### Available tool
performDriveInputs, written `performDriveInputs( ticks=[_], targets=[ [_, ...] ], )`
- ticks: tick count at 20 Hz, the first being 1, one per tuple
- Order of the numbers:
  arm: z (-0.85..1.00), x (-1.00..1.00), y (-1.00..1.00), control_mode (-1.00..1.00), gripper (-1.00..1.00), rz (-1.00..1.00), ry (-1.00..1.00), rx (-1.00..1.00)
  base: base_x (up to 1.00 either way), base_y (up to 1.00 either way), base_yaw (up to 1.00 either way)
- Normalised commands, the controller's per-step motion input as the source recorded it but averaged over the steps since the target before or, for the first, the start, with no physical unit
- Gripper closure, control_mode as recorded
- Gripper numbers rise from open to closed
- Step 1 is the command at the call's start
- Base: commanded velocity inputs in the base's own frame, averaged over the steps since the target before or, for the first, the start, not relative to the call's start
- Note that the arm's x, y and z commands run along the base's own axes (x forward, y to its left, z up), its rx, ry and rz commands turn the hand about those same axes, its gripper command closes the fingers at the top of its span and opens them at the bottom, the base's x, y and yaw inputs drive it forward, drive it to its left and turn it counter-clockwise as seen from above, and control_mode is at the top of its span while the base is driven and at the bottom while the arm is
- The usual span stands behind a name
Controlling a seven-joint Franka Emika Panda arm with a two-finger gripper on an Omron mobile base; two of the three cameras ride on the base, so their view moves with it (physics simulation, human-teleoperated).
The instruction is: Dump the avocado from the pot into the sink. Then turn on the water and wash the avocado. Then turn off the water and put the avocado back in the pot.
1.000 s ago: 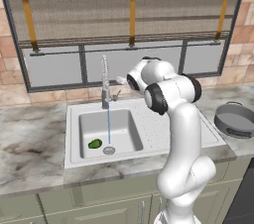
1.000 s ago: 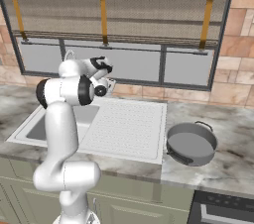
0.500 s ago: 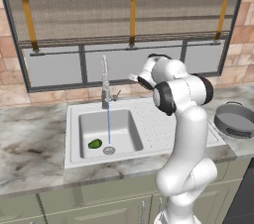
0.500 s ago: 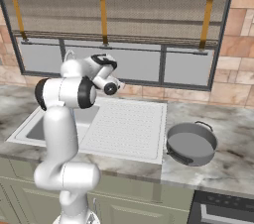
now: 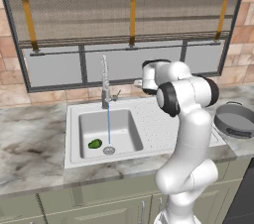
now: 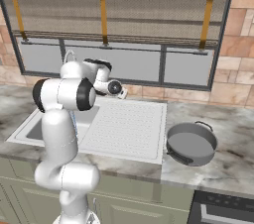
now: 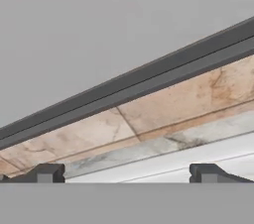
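Ahead of my gripper, whose two fingers stand wide apart with nothing between them, I face the back wall: one dark window-frame rail running slantwise, tan wall tiles under it, and a strip of marble counter edge closer in. Count of task items: one avocado, one pot, one sink. Below and to the left of my gripper, the avocado lies on the basin floor, just beside the round drain. One thin stream of water falls from the single faucet, landing at the drain, near the avocado but apart from it. One faucet lever juts from the faucet base toward my gripper. Directly under my hand is the ridged drainboard, bare. Well off to my right, the pot sits upright on the marble counter, beside the drainboard's edge. Obstruction: in the right base view my own arm covers most of the basin. One roller blind with three orange straps hangs over the window.
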Motion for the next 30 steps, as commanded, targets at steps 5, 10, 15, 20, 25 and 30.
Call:
performDriveInputs(
  ticks=[5,10,15,20,25,30],
  targets=[
    [0.00,-0.02,0.00,-1.00,-1.00,0.00,0.12,0.00,0.00,0.00,0.00],
    [-0.27,-0.05,0.00,-1.00,-1.00,0.00,0.08,0.00,0.00,0.00,0.00],
    [-0.54,-0.11,0.00,-1.00,-1.00,0.00,0.02,0.00,0.00,0.00,0.00],
    [-0.55,-0.11,0.10,-1.00,-1.00,0.00,0.00,0.00,0.00,0.00,0.00],
    [-0.43,-0.07,0.14,-1.00,-1.00,0.00,0.00,0.00,0.00,0.00,0.00],
    [-0.17,0.00,0.22,-1.00,-1.00,0.00,0.00,0.00,0.00,0.00,0.00]
  ],
)
